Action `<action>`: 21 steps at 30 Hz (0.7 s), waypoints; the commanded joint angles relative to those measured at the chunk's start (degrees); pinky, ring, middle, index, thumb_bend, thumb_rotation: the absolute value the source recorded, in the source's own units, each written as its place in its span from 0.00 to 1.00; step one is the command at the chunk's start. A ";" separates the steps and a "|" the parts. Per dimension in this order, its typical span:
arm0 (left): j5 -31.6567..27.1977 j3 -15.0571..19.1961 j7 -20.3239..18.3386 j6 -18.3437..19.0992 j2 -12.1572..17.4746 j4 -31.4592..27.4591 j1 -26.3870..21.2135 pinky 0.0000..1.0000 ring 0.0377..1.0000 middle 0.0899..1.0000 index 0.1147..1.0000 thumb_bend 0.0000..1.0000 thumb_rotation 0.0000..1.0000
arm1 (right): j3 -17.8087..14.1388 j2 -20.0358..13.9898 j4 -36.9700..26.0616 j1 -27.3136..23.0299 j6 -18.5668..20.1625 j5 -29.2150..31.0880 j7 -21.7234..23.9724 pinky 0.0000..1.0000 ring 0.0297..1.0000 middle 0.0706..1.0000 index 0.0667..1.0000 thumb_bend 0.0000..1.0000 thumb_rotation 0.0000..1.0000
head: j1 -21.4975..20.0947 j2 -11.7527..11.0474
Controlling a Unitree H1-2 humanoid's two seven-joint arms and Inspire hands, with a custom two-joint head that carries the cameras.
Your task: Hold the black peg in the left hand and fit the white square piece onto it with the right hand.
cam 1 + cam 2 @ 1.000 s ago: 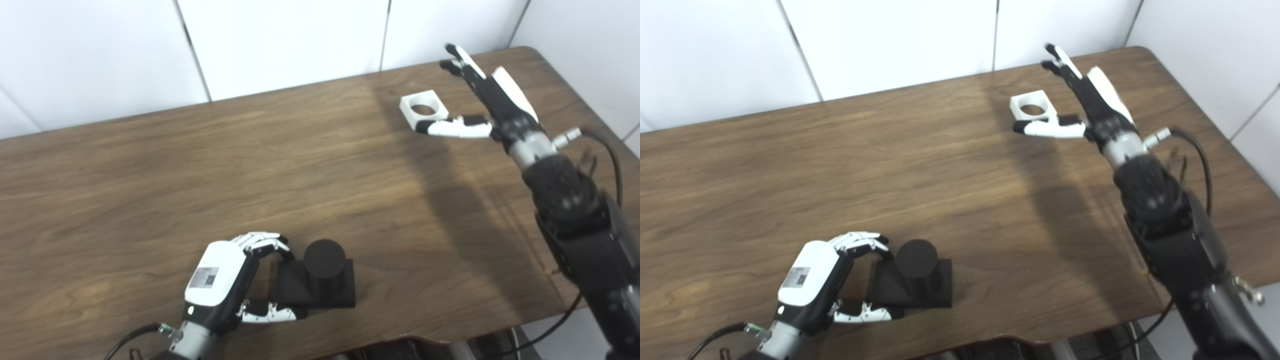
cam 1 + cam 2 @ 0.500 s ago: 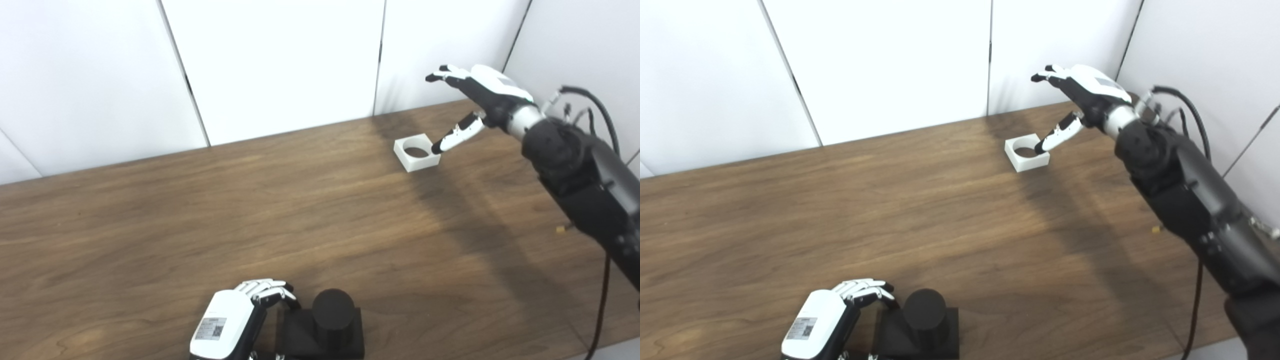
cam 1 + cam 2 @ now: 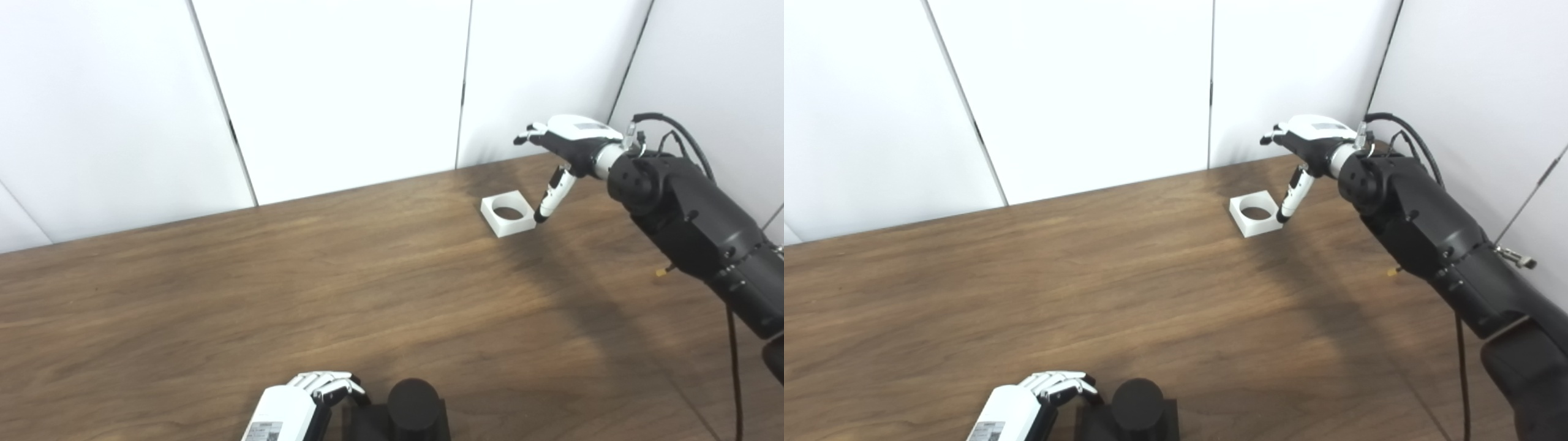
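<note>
The black peg (image 3: 413,404), a short cylinder on a square black base, stands at the table's near edge and is cut off by the bottom of the picture. My left hand (image 3: 294,410) sits at its left, fingers curled onto the base; the thumb is out of view. The white square piece (image 3: 511,228), with a round hole, lies flat at the far right of the table. My right hand (image 3: 566,144) hovers over its right side, open, fingers stretched out above it. The thumb (image 3: 545,205) points down to the piece's right edge.
The brown wooden table (image 3: 306,275) runs back to white wall panels (image 3: 343,92). Its right end lies under my black right forearm (image 3: 686,214), with a cable looping above the wrist.
The camera has tilted up, so the whole picture has slid down. My right hand has turned palm-down over the white piece and its thumb has swung down to the piece's right edge. The left hand keeps its place.
</note>
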 commanded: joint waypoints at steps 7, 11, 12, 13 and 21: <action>3.34 -0.56 -3.91 2.90 -0.23 3.12 2.11 0.73 0.74 0.70 0.42 0.52 0.04 | 0.00 0.04 1.75 -3.60 -2.10 -2.32 -0.69 1.00 1.00 1.00 0.91 1.00 0.17 | 0.40 -0.32; 3.36 -0.66 -4.00 2.87 -0.35 2.96 2.13 0.73 0.74 0.71 0.42 0.52 0.04 | 0.89 1.01 2.66 -4.31 0.12 -3.48 1.38 1.00 1.00 1.00 0.91 1.00 0.19 | 0.45 -0.25; 3.31 -0.66 -3.93 2.82 -0.40 2.97 2.15 0.73 0.74 0.70 0.42 0.52 0.04 | 1.11 1.29 2.94 -4.64 0.63 -3.70 1.94 1.00 1.00 1.00 0.91 1.00 0.20 | 0.52 -0.28; 3.42 -0.68 -4.02 2.96 -0.48 2.95 2.16 0.73 0.74 0.70 0.42 0.52 0.04 | 1.39 1.54 3.41 -5.02 0.77 -3.88 2.30 1.00 1.00 1.00 0.90 1.00 0.20 | 0.63 -0.26; 4.18 -1.02 -4.40 3.34 -0.94 2.73 2.31 0.73 0.74 0.70 0.42 0.52 0.04 | 3.00 3.91 9.17 -7.31 -0.83 -5.16 1.62 1.00 1.00 1.00 0.85 1.00 0.22 | 1.29 -0.27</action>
